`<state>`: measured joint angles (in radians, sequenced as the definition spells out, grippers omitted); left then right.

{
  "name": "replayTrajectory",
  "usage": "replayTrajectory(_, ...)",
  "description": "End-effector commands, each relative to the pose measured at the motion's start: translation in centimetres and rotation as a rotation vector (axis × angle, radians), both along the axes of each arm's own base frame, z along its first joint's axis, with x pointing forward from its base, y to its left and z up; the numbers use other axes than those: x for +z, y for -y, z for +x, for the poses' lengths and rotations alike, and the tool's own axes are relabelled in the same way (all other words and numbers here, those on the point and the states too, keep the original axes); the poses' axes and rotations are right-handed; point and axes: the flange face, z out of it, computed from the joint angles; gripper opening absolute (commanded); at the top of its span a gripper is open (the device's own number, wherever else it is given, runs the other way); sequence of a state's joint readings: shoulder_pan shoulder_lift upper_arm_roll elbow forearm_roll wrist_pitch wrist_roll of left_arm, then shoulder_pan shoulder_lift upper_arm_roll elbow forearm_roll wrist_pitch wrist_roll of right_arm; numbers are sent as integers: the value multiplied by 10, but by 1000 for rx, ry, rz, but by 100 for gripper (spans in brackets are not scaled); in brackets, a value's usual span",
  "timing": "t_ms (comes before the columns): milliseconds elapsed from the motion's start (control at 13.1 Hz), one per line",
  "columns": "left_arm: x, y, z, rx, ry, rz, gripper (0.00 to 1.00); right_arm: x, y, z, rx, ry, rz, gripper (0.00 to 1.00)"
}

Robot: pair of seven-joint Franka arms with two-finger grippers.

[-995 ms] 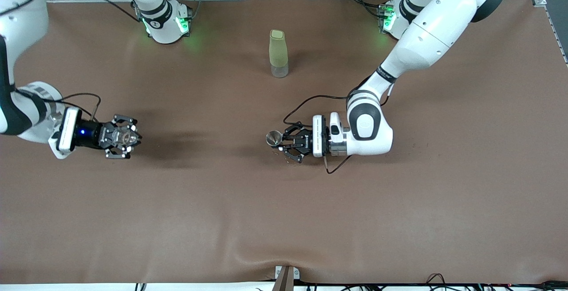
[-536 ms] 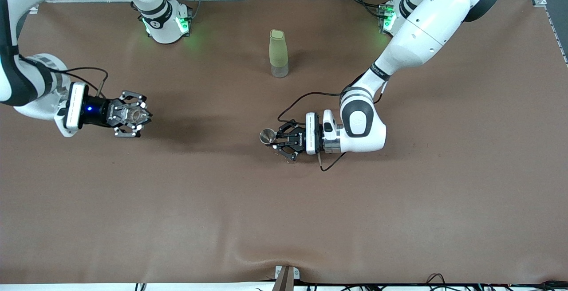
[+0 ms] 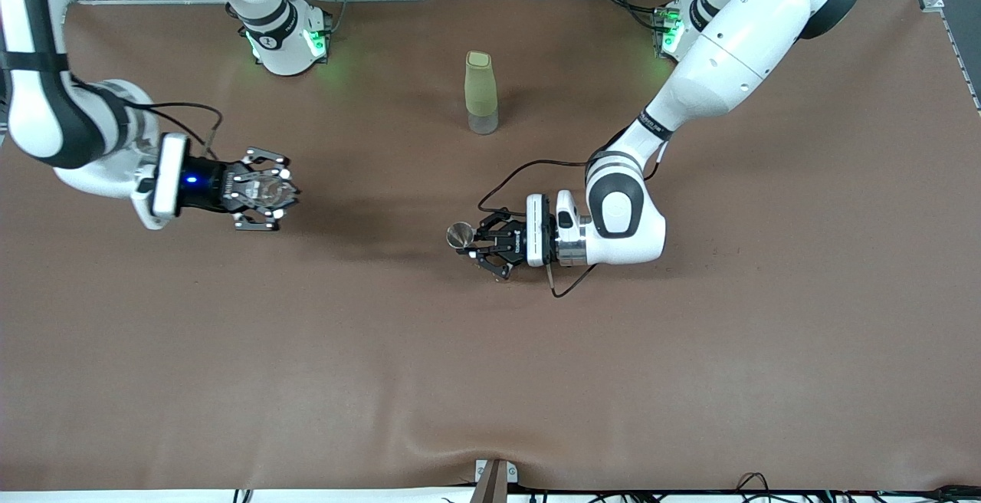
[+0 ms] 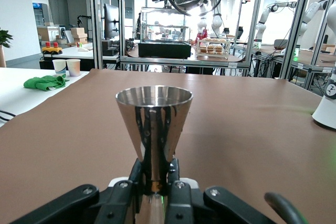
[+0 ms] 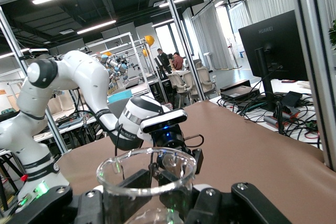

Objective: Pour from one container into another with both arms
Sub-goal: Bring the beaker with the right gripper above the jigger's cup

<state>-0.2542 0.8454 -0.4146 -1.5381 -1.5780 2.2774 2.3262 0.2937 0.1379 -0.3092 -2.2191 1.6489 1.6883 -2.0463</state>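
Note:
My left gripper (image 3: 473, 241) is shut on the narrow waist of the silvery jigger (image 3: 459, 235), holding it upright well above the middle of the table. In the left wrist view the jigger (image 4: 154, 124) rises from between the fingers (image 4: 137, 174), its upper cone open at the top. My right gripper (image 3: 268, 190) hangs over the brown mat toward the right arm's end, shut on the tiny clear glass cup (image 3: 259, 189). The cup's rim (image 5: 146, 167) fills the right wrist view, with the left arm's gripper (image 5: 173, 140) facing it farther off. What is inside either vessel does not show.
A tall pale yellow-green bottle (image 3: 480, 93) with a clear base stands upright on the brown table (image 3: 490, 365), between the two arm bases and farther from the front camera than both grippers. A cable loops from the left wrist (image 3: 529, 169).
The right gripper has carried the glass cup toward the middle of the table and up the view. The left gripper with the jigger has shifted slightly toward the right arm's end.

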Motion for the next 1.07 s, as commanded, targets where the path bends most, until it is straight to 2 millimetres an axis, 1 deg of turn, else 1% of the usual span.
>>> replayTrajectory(0,1,18,2,40,17,-12,0,1,-44,-8,-40,-20,36,0)
replayTrajectory(230,-13,20,-2,79,40,-44,0,-1,-100,-13,-59,-39,63,0)
replayTrajectory(306,-13,20,-2,84,42,-48,0,-2,-119,-15,-72,-46,74,0)
replayTrajectory(383,-14,20,-3,85,40,-48,0,-6,-134,-15,-88,-30,82,0)
replayTrajectory(536,-14,22,-4,84,37,-49,0,-23,-167,-12,-112,-3,109,0)
replayTrajectory(689,-17,21,-3,89,30,-50,0,-40,-196,-13,-126,-7,126,0)
replayTrajectory(842,-17,21,-4,96,25,-54,0,-58,-216,-12,-152,13,137,0)
replayTrajectory(995,-17,21,-4,99,21,-57,0,-69,-232,-11,-170,28,142,0)
